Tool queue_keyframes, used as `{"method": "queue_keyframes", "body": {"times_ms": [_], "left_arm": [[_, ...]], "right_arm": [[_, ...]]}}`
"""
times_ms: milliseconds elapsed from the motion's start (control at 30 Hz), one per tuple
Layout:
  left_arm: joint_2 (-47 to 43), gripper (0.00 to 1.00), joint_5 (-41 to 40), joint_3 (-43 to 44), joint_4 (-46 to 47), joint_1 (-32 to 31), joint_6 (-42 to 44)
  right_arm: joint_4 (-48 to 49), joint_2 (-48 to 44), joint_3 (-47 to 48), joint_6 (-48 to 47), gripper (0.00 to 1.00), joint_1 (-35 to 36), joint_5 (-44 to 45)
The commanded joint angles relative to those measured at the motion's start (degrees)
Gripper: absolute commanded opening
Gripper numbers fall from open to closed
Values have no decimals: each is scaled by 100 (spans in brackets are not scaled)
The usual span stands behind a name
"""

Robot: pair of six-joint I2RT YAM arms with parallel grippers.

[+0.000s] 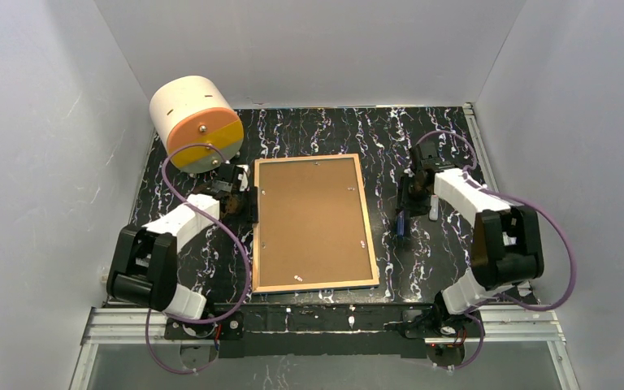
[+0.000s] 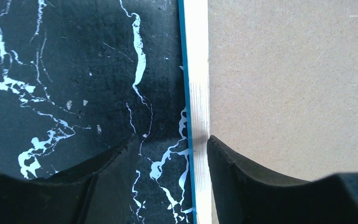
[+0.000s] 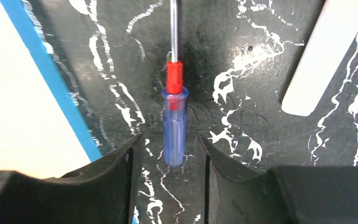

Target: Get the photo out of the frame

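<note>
Top external view: the frame [image 1: 317, 285] lies face down at the middle of the table [image 1: 333, 130], its pale wooden edging enclosing the brown backing board [image 1: 313, 219]; the photo is hidden beneath that board and cannot be seen; the left gripper [image 1: 244, 193] sits at the frame's left rail, the right gripper [image 1: 405, 213] beside its right rail above a screwdriver [image 1: 400, 226]; a white cylinder [image 1: 195, 122] with an orange and yellow face stands at the far left. Left wrist view: the 2 jaws stand apart, straddling the edging [image 2: 198, 70], 1 over the table, 1 at the board's margin, clamped on nothing. Right wrist view: the jaws stand apart on either side of the screwdriver's blue handle [image 3: 174, 126], which lies on the table, not visibly pinched; a pale flat stick [image 3: 317, 60] lies near. Handling, as judged: the frame looks light and stiff, best held by a rail; the photo is probably a thin, easily creased sheet, to be lifted by 1 edge once the board is freed. No brand, label or writing can be read in any view.
</note>
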Motion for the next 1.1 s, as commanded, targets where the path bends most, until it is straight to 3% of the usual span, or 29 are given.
{"method": "queue_keyframes", "body": {"times_ms": [0,200,400,600,833,1067], "left_arm": [[-439,56,-294,-89,17,8,-28],[-784,65,-749,-159,89,8,-154],[-951,77,-1079,-212,113,3,-325],[-1290,98,-1535,-202,-173,118,-478],[-1834,98,-1160,-445,-599,1263,-600],[-1632,99,-1402,-327,-772,1481,-936]], "right_arm": [[-87,-699,324,314,53,87,-284],[-11,-1269,244,1022,56,877,-271],[66,-1472,71,2048,58,2446,649],[-4,-1104,459,2730,62,4014,1704],[720,-130,949,3055,67,5223,1572],[393,1367,2464,3201,69,6006,1733]]}}
